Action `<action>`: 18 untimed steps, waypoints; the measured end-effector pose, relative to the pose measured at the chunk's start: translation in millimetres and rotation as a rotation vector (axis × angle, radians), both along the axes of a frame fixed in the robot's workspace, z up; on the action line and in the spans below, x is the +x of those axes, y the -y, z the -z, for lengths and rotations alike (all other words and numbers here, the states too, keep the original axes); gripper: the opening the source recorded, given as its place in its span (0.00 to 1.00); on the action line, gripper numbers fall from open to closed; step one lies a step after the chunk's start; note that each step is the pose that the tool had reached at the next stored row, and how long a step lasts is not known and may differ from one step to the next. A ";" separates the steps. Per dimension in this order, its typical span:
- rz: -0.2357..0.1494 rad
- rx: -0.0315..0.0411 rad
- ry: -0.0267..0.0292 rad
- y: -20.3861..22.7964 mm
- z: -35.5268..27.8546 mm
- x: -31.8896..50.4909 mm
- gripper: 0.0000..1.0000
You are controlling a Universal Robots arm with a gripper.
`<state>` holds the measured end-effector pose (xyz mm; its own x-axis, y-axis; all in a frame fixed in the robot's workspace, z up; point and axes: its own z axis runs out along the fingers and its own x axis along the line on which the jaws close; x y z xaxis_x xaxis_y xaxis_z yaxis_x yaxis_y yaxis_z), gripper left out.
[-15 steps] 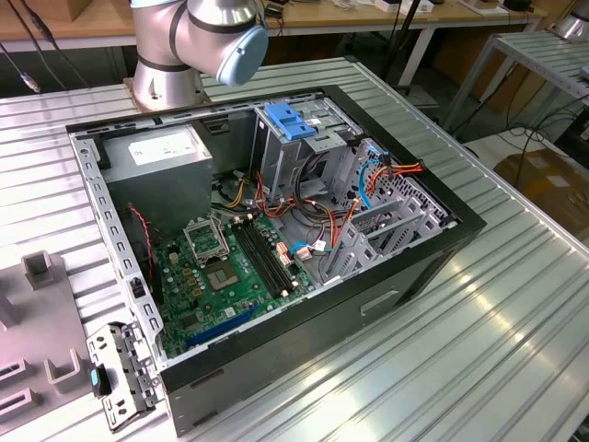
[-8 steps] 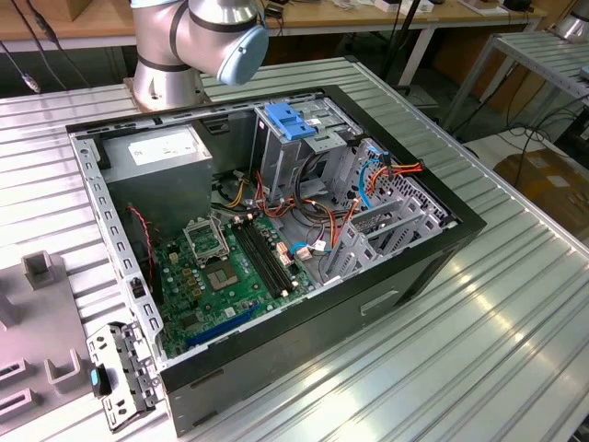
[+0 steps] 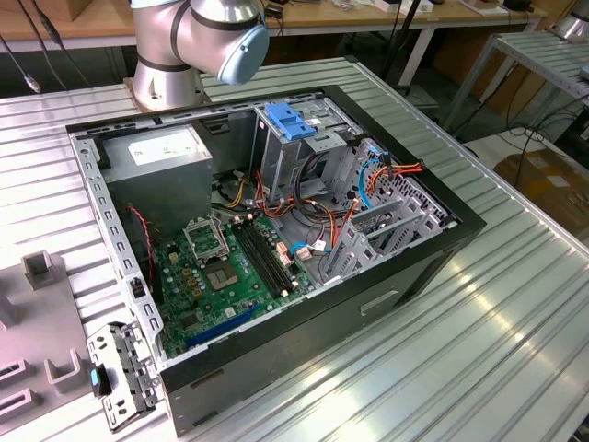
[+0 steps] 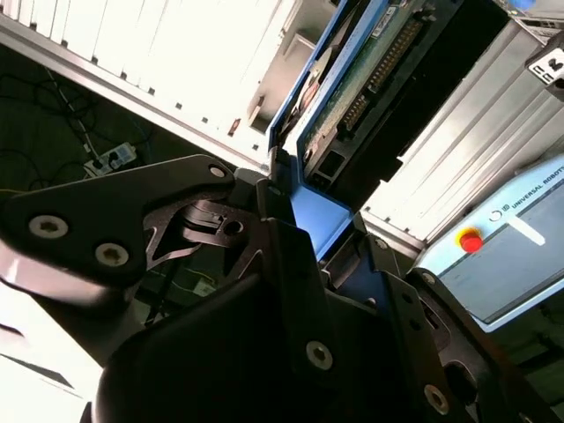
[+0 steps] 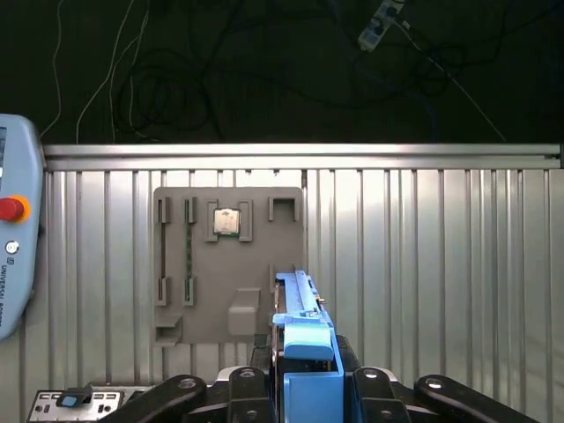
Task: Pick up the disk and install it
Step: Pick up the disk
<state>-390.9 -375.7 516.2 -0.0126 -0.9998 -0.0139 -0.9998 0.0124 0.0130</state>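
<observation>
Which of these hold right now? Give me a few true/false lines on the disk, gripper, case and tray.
1. The gripper is shut on the disk. True.
2. The disk is already seated in the case. False: in the first wrist view it is in the gripper, over the table beside the tray.
3. The case is open, with the motherboard exposed. True.
4. The tray has nothing in it. False: a chip sits in one of its slots.
</observation>
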 end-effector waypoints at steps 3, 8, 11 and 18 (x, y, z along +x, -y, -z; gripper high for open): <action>0.000 0.0000 -0.0011 0.0 0.0 7.6 0.37; 0.000 0.0000 -0.0028 0.0 0.0 18.8 0.37; 0.000 -0.0001 -0.0037 0.0 -0.1 24.3 0.37; 0.000 0.0000 -0.0061 0.0 -0.1 38.9 0.37</action>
<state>-351.9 -375.6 516.3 -0.0127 -0.9998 -0.0137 -0.9997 0.0124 0.0191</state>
